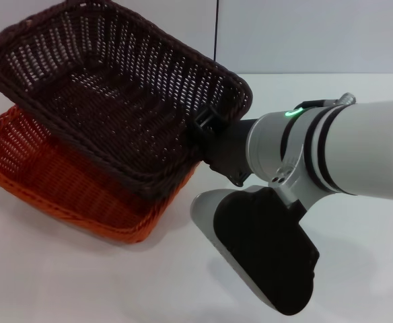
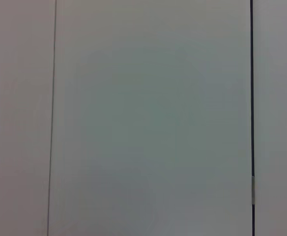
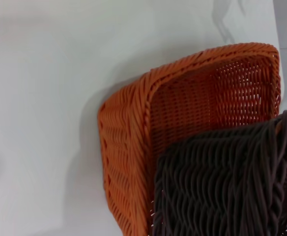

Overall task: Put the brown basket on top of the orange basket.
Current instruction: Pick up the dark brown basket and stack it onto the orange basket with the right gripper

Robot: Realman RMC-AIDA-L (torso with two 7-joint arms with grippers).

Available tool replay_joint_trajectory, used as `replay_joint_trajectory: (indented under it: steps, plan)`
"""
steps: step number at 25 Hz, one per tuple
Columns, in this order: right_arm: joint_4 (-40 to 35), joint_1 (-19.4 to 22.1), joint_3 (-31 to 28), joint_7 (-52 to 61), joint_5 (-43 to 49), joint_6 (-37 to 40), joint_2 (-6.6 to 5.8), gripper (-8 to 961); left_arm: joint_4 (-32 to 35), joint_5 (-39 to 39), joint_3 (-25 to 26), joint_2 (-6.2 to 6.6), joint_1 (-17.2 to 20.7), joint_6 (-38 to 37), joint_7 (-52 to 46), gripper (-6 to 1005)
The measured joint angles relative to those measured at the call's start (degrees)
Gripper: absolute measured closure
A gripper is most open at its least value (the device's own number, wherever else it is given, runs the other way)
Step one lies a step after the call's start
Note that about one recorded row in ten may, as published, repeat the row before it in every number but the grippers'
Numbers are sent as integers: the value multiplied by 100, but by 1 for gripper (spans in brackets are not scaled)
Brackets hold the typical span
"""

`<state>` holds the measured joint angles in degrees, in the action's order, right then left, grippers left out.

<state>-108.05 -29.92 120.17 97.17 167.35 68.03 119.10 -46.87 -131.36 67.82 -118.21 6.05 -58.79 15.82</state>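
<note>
The right arm [image 1: 331, 151] reaches in from the middle of the right edge of the head view, white with black bands and a small green light, its dark lower housing hanging low over the white desk [image 1: 62, 282]. Starting from the left of that view, the orange basket [image 1: 62, 182] sits flat on the desk, its braided rim and open-weave sides showing along the near and left edges. Over it, the brown basket [image 1: 116, 87] is tilted, its far-left rim raised well above the orange one and its near-right corner dipping inside the orange basket's rim; whether the two touch there cannot be told. Further right, the right end effector [image 1: 206, 124] meets the brown basket's right rim, with one dark finger [image 1: 210, 118] lying over the braid; it appears to be clamped on that rim. The right wrist view shows the brown basket's woven underside [image 3: 222, 182] overlapping the orange basket [image 3: 183, 108], with bare desk [image 3: 45, 98] beside them. The left wrist view shows only a pale panelled wall [image 2: 148, 118], and the left end effector is not seen anywhere.
</note>
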Motion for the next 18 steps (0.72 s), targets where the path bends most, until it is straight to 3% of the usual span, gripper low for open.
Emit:
replay_joint_trajectory:
  steps: [18]
  plan:
    - [486,-279,196,29,1,-269,14,757,3,-29,-62,9,55,-18,0,305]
